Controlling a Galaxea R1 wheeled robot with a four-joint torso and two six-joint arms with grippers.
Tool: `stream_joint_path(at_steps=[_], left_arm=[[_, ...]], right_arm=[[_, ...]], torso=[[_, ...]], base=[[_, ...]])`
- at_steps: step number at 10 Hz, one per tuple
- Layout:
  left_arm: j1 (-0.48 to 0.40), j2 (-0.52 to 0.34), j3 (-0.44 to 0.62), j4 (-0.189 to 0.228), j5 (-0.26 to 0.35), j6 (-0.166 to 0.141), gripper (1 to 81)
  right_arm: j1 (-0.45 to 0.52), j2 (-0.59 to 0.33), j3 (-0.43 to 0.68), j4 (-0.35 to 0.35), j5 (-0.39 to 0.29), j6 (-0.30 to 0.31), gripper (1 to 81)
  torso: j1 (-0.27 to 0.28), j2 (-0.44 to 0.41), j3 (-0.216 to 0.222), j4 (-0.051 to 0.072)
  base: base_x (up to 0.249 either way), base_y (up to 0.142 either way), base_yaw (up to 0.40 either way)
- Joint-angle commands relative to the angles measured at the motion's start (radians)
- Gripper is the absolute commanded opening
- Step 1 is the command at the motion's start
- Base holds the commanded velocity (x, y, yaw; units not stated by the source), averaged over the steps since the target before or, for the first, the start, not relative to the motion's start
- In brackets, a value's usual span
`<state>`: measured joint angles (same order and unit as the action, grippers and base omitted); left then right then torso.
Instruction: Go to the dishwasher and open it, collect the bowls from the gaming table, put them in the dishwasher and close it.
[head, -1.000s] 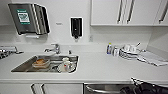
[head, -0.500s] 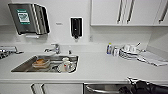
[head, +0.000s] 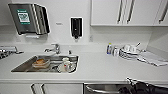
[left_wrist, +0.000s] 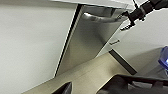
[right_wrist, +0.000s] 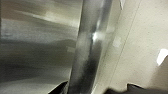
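Note:
The dishwasher (left_wrist: 87, 45) has a stainless-steel front under the white counter, with its bar handle (left_wrist: 100, 18) across the top. In the left wrist view my right gripper (left_wrist: 128, 20) reaches the handle's end. In the right wrist view the handle (right_wrist: 87, 47) runs close up between that gripper's dark fingers, which are open around it. A dark gap along the door's edge widens towards the top. From the head view the handle (head: 100, 88) and my right arm (head: 140, 87) sit at the lower edge. My left gripper (left_wrist: 83, 87) hangs open before the door. The bowls and gaming table are out of view.
A sink (head: 27, 67) with dishes is set in the white counter (head: 100, 67), with a tap (head: 53, 48) behind it. Stacked plates and cups (head: 128, 51) and a cloth (head: 152, 58) lie at the right. White cabinet doors (left_wrist: 30, 42) flank the dishwasher.

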<state>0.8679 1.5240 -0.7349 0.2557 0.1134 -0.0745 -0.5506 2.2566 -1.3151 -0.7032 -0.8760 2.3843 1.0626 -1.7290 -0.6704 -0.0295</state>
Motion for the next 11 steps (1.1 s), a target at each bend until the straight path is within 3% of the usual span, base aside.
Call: stream_joint_path(at_steps=[1, 3, 11], left_arm=[[-0.079, -0.039, 0.02, 0.01, 0.014, 0.009, 81.1], [-0.079, -0.037, 0.02, 0.011, 0.014, 0.009, 81.1], [-0.079, -0.025, 0.023, 0.01, 0.012, 0.007, 81.1]], right_arm=[[0.067, -0.021, 0.014, 0.056, -0.179, -0.004, 81.1], [0.048, -0.029, 0.019, 0.051, -0.281, -0.005, 81.1], [-0.015, -0.056, 0.034, 0.047, -0.275, -0.007, 81.1]], torso=[[0.0, 0.0, 0.0, 0.0], [0.0, 0.0, 0.0, 0.0], [0.0, 0.0, 0.0, 0.0]], base=[[0.0, 0.0, 0.0], [0.0, 0.0, 0.0], [0.0, 0.0, 0.0]])
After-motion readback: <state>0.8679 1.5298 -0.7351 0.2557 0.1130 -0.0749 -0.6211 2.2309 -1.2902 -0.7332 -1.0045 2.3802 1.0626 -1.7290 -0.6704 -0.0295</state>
